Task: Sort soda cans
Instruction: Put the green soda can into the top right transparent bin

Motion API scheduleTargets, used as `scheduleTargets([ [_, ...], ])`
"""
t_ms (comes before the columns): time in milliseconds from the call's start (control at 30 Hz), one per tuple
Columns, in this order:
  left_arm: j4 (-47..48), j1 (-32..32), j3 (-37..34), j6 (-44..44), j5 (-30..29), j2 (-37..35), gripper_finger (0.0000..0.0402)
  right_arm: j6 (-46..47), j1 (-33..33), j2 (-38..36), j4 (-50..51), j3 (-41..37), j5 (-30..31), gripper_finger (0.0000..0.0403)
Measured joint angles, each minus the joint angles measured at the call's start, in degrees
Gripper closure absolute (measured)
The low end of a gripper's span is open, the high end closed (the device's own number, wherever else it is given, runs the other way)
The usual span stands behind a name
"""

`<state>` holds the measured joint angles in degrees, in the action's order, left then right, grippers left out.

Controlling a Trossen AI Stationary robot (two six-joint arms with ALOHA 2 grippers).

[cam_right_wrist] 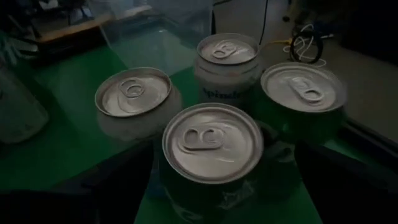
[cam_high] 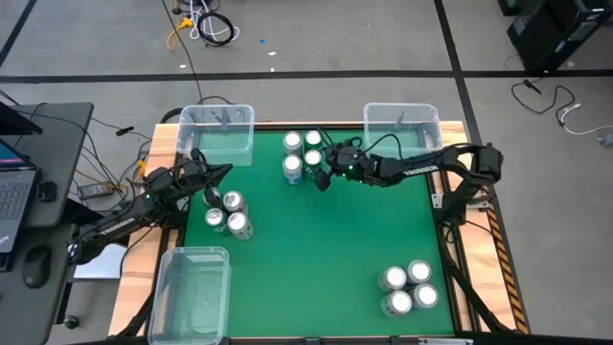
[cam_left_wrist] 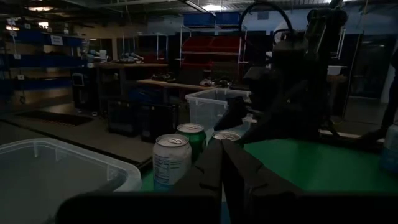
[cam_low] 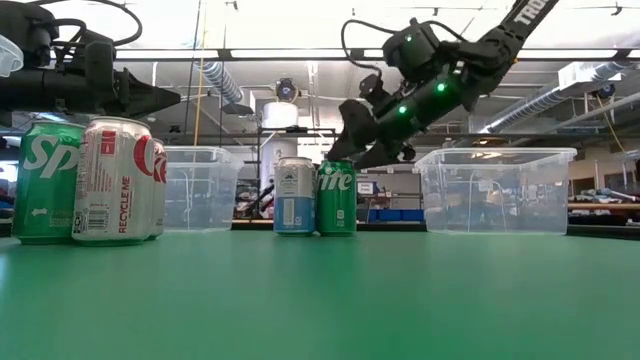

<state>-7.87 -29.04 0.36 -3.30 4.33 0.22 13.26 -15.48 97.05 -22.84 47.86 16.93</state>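
Several soda cans stand upright in a cluster (cam_high: 303,153) at the far middle of the green mat. My right gripper (cam_high: 324,175) hangs open just right of the cluster, slanting down. In the right wrist view its fingers (cam_right_wrist: 118,180) stand on either side of the nearest can (cam_right_wrist: 212,144), apart from it. Four more cans (cam_high: 230,215) stand at the left. Beside them my left gripper (cam_high: 216,171) is shut on nothing and held level above the mat. Several cans (cam_high: 409,287) stand at the near right.
Clear plastic bins stand at the far left (cam_high: 217,129), far right (cam_high: 402,123) and near left (cam_high: 192,287) corners. The mat's middle (cam_high: 326,240) lies bare between the can groups. A desk with a laptop (cam_high: 14,192) stands beyond the left edge.
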Motion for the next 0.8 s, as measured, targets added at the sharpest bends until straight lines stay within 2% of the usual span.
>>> scheduleTargets([
  [267,-0.01,0.00,0.01,0.01,-0.01,0.01,0.0392,-0.26,-1.55,5.16,-4.99,0.09,-2.08,0.0028],
  [400,0.01,0.00,0.02,0.01,-0.01,0.01,0.0392,0.04,-1.57,5.86,-4.85,0.04,-2.08,0.0055],
  [567,0.00,0.00,0.02,0.01,-0.01,0.00,0.0392,-0.50,-0.99,5.75,-6.29,0.07,-2.04,0.0117],
  [800,0.01,0.00,0.00,0.01,0.01,0.01,0.0392,-1.16,0.46,4.43,-6.58,-0.04,-2.10,0.0119],
])
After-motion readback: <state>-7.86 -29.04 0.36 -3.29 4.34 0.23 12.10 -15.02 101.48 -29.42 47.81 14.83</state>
